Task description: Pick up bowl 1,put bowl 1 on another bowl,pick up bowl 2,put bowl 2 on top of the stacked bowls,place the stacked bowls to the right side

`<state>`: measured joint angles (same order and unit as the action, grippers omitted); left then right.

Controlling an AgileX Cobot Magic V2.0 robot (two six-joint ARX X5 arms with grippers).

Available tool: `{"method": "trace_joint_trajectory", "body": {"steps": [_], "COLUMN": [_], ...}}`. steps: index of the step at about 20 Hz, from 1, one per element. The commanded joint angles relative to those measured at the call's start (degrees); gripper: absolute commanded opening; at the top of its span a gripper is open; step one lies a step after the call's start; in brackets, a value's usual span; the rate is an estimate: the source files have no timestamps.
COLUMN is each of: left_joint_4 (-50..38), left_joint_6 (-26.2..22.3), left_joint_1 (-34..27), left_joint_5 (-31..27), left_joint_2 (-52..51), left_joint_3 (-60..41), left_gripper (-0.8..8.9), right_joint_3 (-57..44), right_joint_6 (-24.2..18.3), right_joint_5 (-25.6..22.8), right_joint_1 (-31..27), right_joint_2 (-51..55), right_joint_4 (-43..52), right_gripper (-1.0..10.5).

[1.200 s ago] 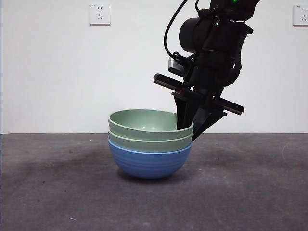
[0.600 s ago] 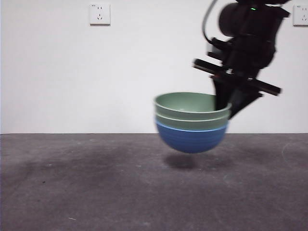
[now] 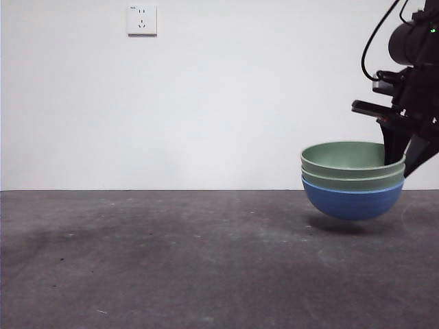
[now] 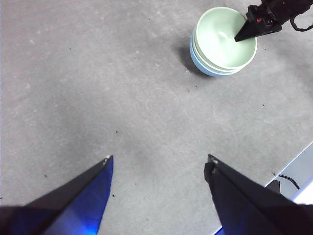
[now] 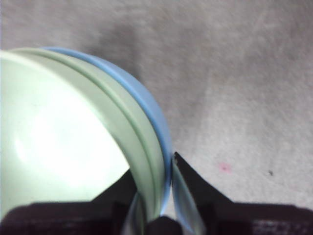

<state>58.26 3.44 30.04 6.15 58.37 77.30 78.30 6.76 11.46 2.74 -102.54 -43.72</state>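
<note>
Our right gripper (image 3: 403,159) fingers clench the stacked bowls' (image 3: 352,179) rim, holding them above the worktop (image 3: 171,260); left gripper (image 4: 159,164) fingers are spread apart.

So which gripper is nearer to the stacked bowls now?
The right. The right gripper clamps the rim of the stacked bowls, holding them above the table. The left gripper hangs open far away.
</note>
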Motion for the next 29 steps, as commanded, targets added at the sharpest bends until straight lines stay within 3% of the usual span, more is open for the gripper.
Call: {"method": "trace_joint_trajectory", "body": {"steps": [1,8,12,14,22,29], "left_joint_4": [-0.6,-0.7,-0.7,-0.7,-0.7,-0.7], "left_joint_6": [-0.7,-0.7,-0.7,-0.7,-0.7,-2.1], "left_joint_1": [-0.1,-0.1,-0.1,-0.1,-0.1,-0.1], "left_joint_5": [0.0,-0.1,-0.1,0.0,-0.1,-0.1], "left_joint_2": [0.0,0.0,0.0,0.0,0.0,0.0], "left_joint_3": [0.0,0.0,0.0,0.0,0.0,0.0], "left_gripper": [3.19,3.19,3.19,3.19,3.19,3.19], "right_joint_3": [-0.3,-0.3,-0.3,-0.3,-0.3,-0.3], "right_joint_6": [-1.3,-1.8,-1.7,-2.0,-3.2,-3.2], "right_joint_5": [0.4,0.2,0.2,0.4,0.5,0.4], "right_joint_1": [-0.2,-0.5,-0.9,-0.9,-0.9,-0.9], "right_joint_2": [-1.7,-4.3,-4.3,-4.3,-2.6,10.2], "right_joint_4": [-0.2,-1.1,-1.4,-1.4,-1.0,-5.6], "right_gripper": [-0.1,-0.1,2.3,2.5,2.5,2.5]}}
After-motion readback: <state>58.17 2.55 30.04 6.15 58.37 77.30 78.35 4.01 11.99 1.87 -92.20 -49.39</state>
